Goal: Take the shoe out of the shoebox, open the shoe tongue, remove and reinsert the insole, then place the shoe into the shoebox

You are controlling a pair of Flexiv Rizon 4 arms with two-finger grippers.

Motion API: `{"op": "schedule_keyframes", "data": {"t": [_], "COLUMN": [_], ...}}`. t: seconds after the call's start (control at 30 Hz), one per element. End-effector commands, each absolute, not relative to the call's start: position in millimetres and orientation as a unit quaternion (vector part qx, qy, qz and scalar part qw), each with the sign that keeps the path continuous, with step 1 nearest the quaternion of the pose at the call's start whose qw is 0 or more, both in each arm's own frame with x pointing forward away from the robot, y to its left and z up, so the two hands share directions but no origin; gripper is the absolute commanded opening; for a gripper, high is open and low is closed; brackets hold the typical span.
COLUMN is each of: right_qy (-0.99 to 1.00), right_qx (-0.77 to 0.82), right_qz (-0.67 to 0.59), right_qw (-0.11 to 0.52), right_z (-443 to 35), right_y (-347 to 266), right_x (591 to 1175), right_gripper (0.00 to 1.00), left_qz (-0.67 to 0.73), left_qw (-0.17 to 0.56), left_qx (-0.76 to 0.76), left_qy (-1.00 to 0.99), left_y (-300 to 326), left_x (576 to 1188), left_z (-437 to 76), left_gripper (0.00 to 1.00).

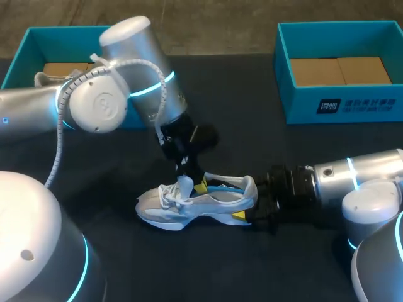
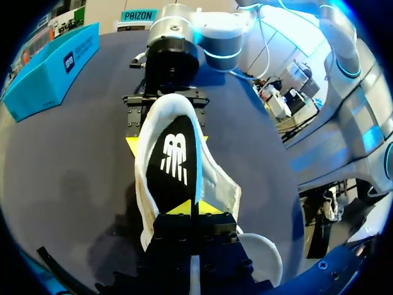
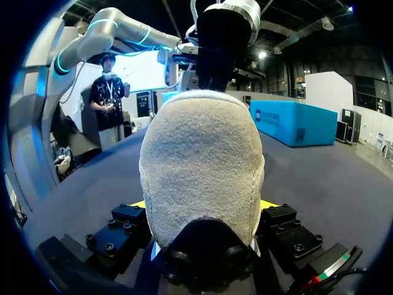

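A white and grey shoe point(image 1: 208, 202) lies on its sole in the middle of the dark table, toe to the left. My left gripper point(image 1: 187, 178) comes down on it from above and is shut on the front end of the black insole. In the left wrist view that gripper point(image 2: 190, 209) looks into the shoe's mouth, where the black insole point(image 2: 175, 157) is tilted up on its side. My right gripper point(image 1: 249, 204) grips the heel from the right. In the right wrist view the grey heel point(image 3: 202, 153) fills the space between its fingers point(image 3: 202, 206), yellow tips against both sides.
A teal shoebox point(image 1: 25, 56) stands at the back left behind my left arm, with something white inside. A second teal shoebox point(image 1: 340, 104) stands at the back right. Dark table surface stretches in front of the shoe.
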State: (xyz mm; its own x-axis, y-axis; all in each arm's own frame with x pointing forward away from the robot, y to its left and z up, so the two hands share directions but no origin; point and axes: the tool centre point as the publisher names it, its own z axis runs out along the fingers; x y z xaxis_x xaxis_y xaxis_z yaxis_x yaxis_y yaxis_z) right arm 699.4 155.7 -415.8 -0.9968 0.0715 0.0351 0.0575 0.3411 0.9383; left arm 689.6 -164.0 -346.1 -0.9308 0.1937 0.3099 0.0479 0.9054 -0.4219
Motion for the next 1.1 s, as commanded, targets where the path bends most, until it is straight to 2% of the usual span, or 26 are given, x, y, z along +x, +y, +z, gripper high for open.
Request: {"op": "schedule_keyframes", "data": {"t": [0.03,0.73,0.77,0.8,0.83,0.97,1.1], "right_qy": [0.821,0.821,0.821,0.821,0.821,0.821,0.821], "right_qx": [0.040,0.040,0.040,0.040,0.040,0.040,0.040], "right_qz": [0.570,0.570,0.570,0.570,0.570,0.570,0.570], "right_qw": [0.006,0.006,0.006,0.006,0.006,0.006,0.006], "right_z": [-416.0,-416.0,-416.0,-416.0,-416.0,-416.0,-416.0], "right_y": [157.1,157.1,157.1,157.1,157.1,157.1,157.1], "right_x": [698.3,698.3,698.3,698.3,698.3,698.3,698.3], "right_gripper": [0.00,0.00,0.00,0.00,0.00,0.00,0.00], "left_qz": [0.232,0.267,0.266,0.263,0.259,0.249,0.245], "left_qw": [0.176,0.168,0.164,0.159,0.153,0.140,0.127], "left_qx": [-0.064,-0.068,-0.068,-0.066,-0.066,-0.070,-0.073], "left_qy": [-0.955,-0.947,-0.948,-0.949,-0.951,-0.956,-0.958], "left_y": [-157.2,-158.5,-159.9,-160.5,-163.4,-169.1,-171.9], "left_x": [686.2,682.5,682.6,682.6,682.4,681.8,681.5], "left_z": [-339.7,-325.0,-324.3,-324.1,-323.9,-323.3,-321.6], "left_gripper": [0.00,0.00,0.03,0.11,0.30,0.47,0.49]}}
